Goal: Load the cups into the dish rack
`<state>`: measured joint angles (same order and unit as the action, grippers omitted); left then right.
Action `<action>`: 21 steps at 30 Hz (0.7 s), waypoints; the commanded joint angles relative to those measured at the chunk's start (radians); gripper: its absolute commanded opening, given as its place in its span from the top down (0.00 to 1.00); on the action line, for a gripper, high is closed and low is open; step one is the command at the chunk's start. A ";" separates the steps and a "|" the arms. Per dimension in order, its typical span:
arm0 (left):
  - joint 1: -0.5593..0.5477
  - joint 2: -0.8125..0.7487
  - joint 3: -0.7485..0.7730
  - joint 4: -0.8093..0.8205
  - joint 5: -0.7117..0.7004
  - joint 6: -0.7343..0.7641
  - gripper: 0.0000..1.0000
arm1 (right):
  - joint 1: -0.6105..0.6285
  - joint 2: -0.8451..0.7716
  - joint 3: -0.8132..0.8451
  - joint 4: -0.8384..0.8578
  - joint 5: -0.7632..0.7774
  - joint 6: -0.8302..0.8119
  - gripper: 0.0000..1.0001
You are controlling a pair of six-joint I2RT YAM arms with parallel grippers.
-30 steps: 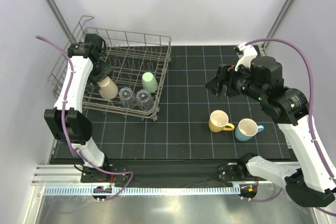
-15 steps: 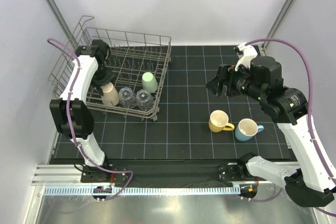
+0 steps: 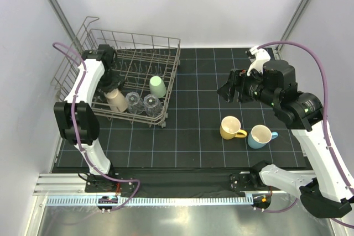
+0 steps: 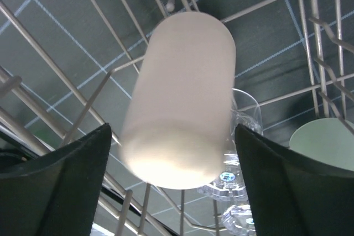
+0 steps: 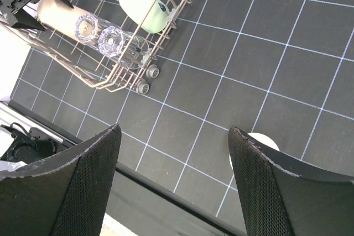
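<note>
Left end effector (image 4: 172, 131): released. Its two fingers (image 4: 61, 186) stand on either side of the tan cup (image 4: 182, 81), and a narrow gap shows at the left finger. At the right finger I cannot tell contact from a close miss.

The tan cup lies tilted among the tines at the near-left corner of the dish rack (image 3: 135, 35). I cannot tell which way its mouth faces.

Just right of it, along the near side of the rack, are two clear tumblers (image 3: 133, 101) (image 3: 150, 103) side by side. The mint-green cup (image 3: 157, 85) sits just behind them, close to the rack's right wall. The rack rests on the left part of the desk (image 3: 193, 81), which has a dark gridded surface.

Right end effector (image 5: 174, 130): released. Its fingers are spread wide with nothing between them. It hangs above the desk right of the rack, touching nothing.

Outside the rack, the yellow mug (image 3: 228, 127) and the light-blue mug (image 3: 260, 135) stand upright on the desk with mouths up. They are just beside each other, below the right end effector in the top view and well apart from the rack.
</note>
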<state>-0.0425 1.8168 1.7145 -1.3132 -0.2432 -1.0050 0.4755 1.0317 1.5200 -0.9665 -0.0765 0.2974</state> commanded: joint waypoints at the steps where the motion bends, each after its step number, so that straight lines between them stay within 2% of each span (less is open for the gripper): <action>1: 0.010 -0.011 -0.001 -0.029 -0.015 0.006 0.04 | -0.003 -0.013 -0.001 0.014 0.001 0.002 0.21; 2: 0.010 -0.011 0.002 -0.034 -0.016 0.005 0.00 | -0.003 -0.012 -0.001 0.014 0.001 0.002 0.21; 8: 0.010 -0.047 0.068 -0.084 -0.011 0.006 0.00 | -0.003 -0.005 0.000 0.017 -0.022 0.011 0.21; 12: 0.010 -0.076 0.169 -0.144 0.019 0.032 0.00 | -0.003 0.014 0.009 0.017 -0.046 0.020 0.21; 14: 0.010 -0.102 0.232 -0.162 0.034 0.043 0.00 | -0.003 0.024 0.016 0.018 -0.066 0.028 0.21; 17: 0.012 -0.172 0.249 -0.152 0.074 0.063 0.00 | -0.005 0.048 0.022 0.022 -0.091 0.042 0.22; 20: 0.010 -0.278 0.177 -0.055 0.178 0.114 0.00 | -0.005 0.073 0.022 0.023 -0.100 0.066 0.22; 21: 0.010 -0.313 0.145 -0.019 0.287 0.147 0.00 | -0.003 0.085 0.022 0.022 -0.100 0.075 0.22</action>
<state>-0.0368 1.6253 1.9034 -1.3315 -0.1337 -0.9363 0.4755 1.0988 1.5158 -0.9665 -0.1513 0.3378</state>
